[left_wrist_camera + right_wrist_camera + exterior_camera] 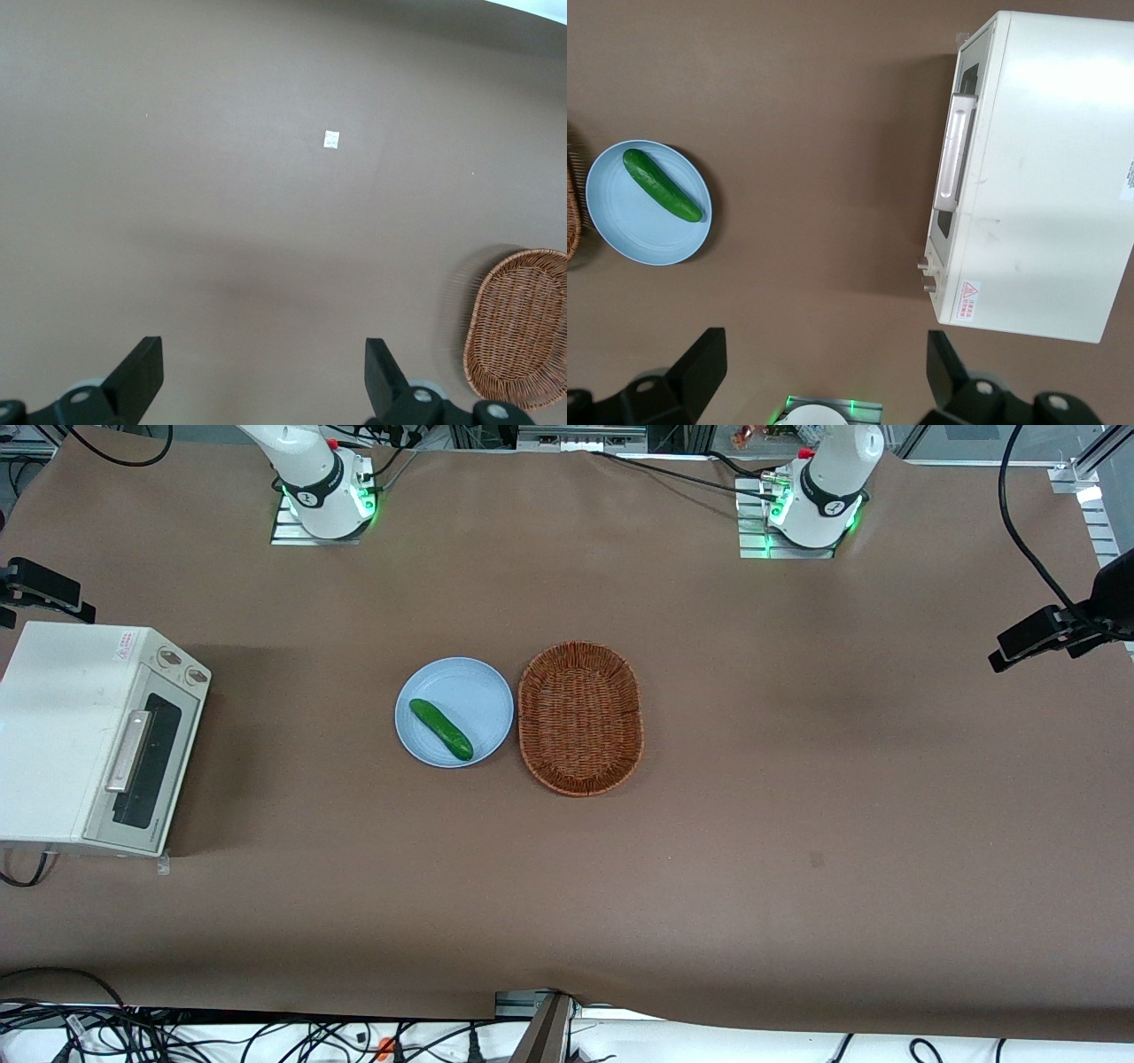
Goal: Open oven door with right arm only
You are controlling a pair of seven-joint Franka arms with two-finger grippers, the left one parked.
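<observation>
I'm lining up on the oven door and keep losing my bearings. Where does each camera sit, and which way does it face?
Front view: high, looking down on the table: oven with shut door, plate, basket; both arm bases show.
Right wrist view: high on the right arm, facing down; gripper open, fingers apart above bare table, clear of the oven.
Left wrist view: facing down on the table and basket; parked fingers show.
Shared: the basket in all three; the oven, plate and cucumber in front and right wrist.
</observation>
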